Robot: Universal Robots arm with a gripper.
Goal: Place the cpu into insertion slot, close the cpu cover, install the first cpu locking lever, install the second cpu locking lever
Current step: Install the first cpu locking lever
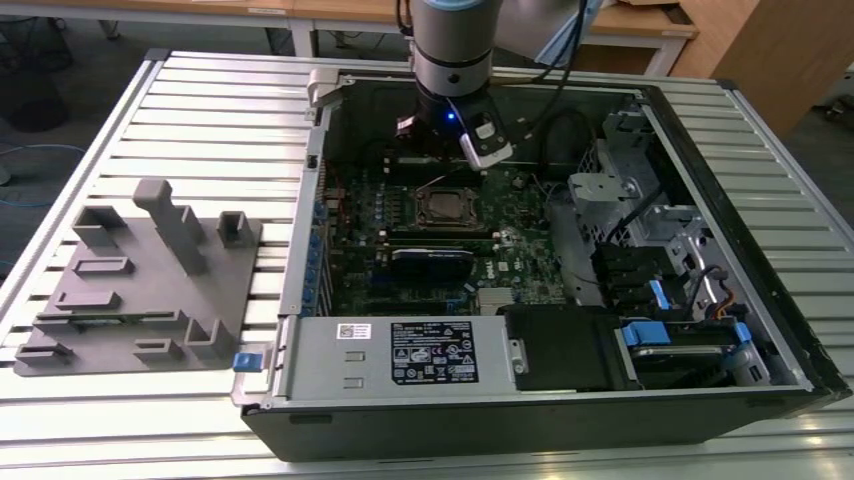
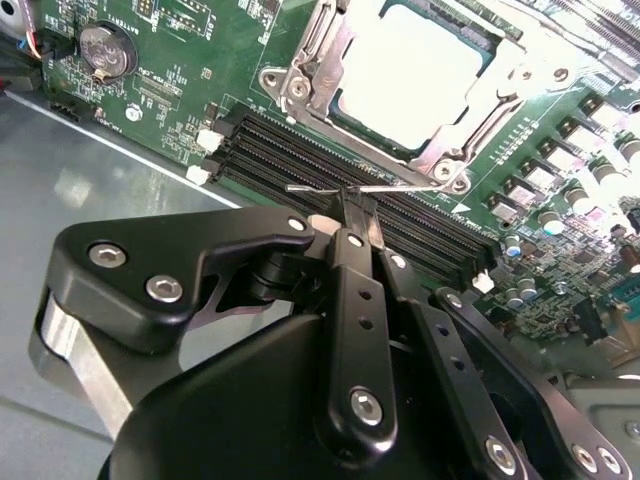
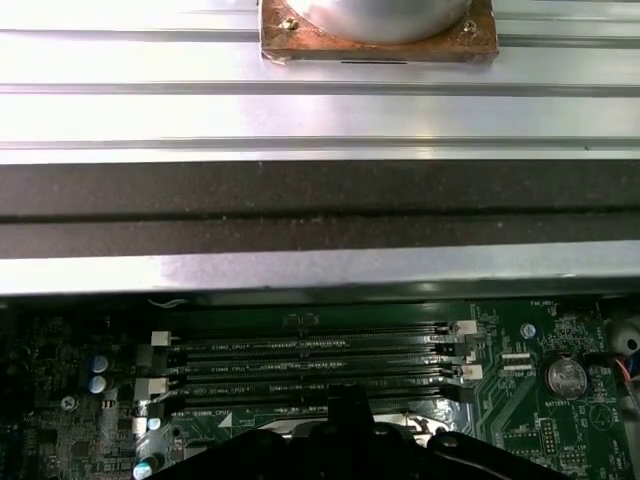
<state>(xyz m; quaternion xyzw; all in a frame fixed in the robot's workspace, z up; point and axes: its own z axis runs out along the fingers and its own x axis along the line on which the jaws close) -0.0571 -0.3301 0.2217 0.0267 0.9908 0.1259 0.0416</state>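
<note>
- The claw (image 2: pixel 355 215) is seen closed, tips touching one thin wire lever (image 2: pixel 310 188).
- Four memory slots (image 2: pixel 280 155) are found just beyond it, before one covered cpu (image 2: pixel 410 70).

The cpu (image 2: pixel 405 75) top is pale silver-grey, its cover (image 2: pixel 308 60) dull silver, the board (image 2: pixel 170 100) green. The gripper (image 2: pixel 356 212) is black; the table (image 1: pixel 174 110) is ribbed silver, the rack (image 1: pixel 134 280) plain grey

cpu (image 2: pixel 410 70): silver top, flat, inside window of cpu cover (image 2: pixel 310 60); cover: metal frame, down flat.
</note>
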